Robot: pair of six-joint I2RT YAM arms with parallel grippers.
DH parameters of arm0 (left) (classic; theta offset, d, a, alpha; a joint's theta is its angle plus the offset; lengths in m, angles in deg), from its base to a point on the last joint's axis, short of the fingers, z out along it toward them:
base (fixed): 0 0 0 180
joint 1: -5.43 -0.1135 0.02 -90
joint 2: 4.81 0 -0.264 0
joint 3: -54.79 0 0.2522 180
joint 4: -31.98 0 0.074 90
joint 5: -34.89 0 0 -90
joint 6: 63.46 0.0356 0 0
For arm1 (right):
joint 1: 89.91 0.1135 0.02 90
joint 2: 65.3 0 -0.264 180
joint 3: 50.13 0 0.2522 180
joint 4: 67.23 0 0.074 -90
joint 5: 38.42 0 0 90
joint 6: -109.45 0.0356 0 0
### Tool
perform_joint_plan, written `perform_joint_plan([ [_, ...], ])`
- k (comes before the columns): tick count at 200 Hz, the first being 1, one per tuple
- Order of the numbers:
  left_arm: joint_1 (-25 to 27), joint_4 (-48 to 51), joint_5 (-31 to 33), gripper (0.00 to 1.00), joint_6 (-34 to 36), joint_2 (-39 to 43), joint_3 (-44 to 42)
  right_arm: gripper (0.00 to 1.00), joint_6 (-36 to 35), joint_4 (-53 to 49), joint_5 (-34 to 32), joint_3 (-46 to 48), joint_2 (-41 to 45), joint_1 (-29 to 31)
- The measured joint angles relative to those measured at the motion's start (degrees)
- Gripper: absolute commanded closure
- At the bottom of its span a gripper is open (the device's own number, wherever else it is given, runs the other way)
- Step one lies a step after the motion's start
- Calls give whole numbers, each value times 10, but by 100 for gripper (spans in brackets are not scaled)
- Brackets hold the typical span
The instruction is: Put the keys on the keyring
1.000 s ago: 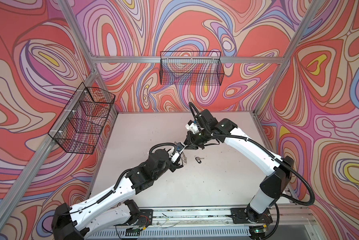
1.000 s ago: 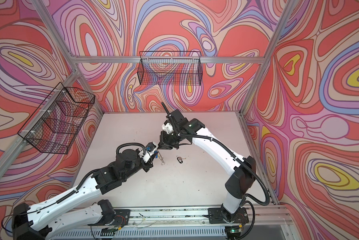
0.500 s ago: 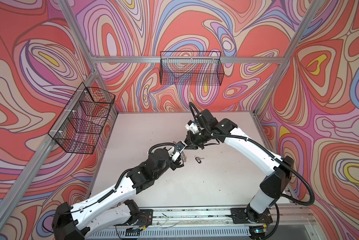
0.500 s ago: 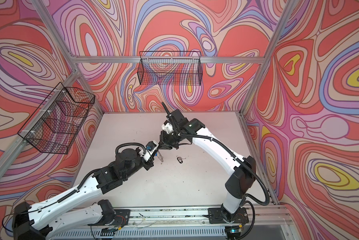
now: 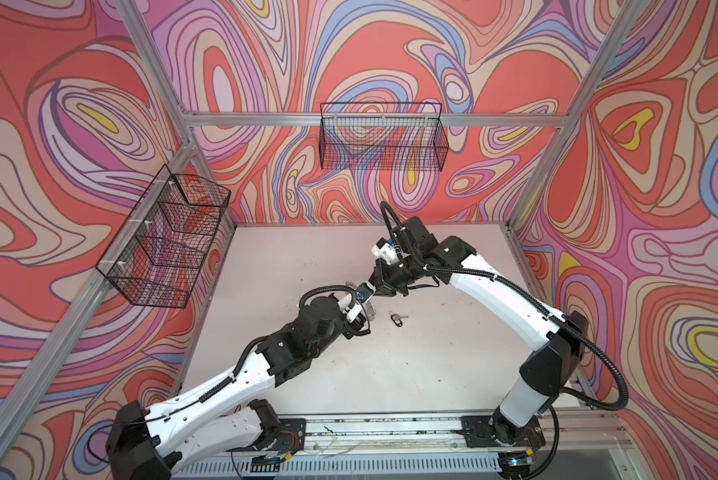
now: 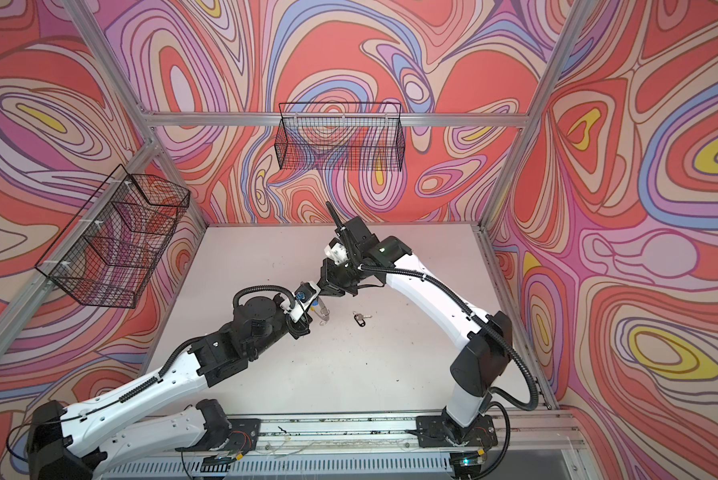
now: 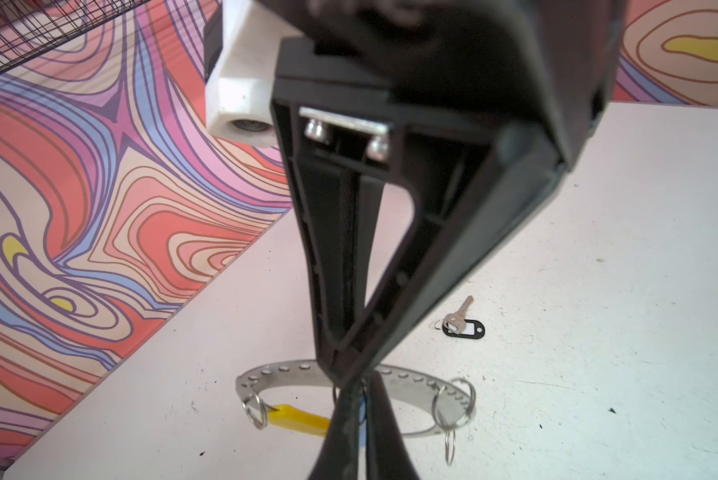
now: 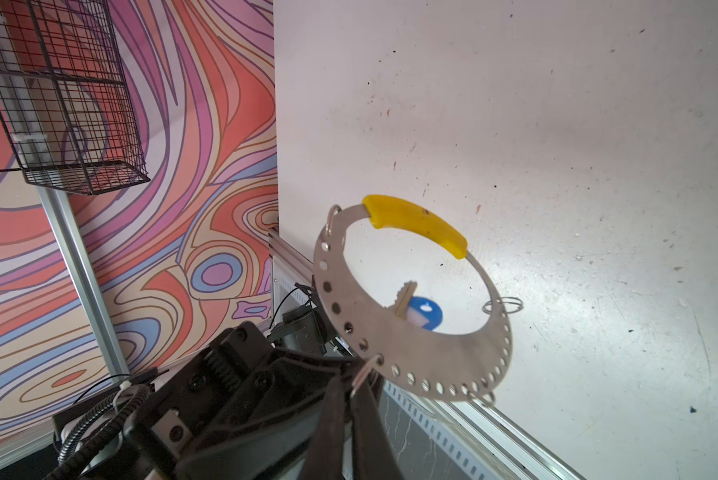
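Right hand (image 8: 351, 392) pinched shut on keyring (image 8: 415, 353) rim, ring held above surface (image 5: 432, 374). Left hand (image 7: 359, 399) clamped on blue-tag key (image 8: 425, 318), seen through ring opening. Black-tag key (image 7: 461, 328) flat on surface nearby.

left gripper (image 7: 359, 399) fingers (image 7: 340, 440) closed from slightly apart onto the blue-tagged key (image 8: 425, 314), edged a little nearer the keyring (image 8: 415, 357)

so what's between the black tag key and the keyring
Nothing but bare table between the black-tag key and the keyring. The left wrist view shows this, and the gap looks equally bare in both top views.
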Motion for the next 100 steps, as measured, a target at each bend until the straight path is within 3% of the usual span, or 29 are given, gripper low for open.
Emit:
perform_joint_plan([
  [100, 2, 29, -10, 100, 8, 0, 7, 97, -26, -10, 22, 0, -11, -6],
])
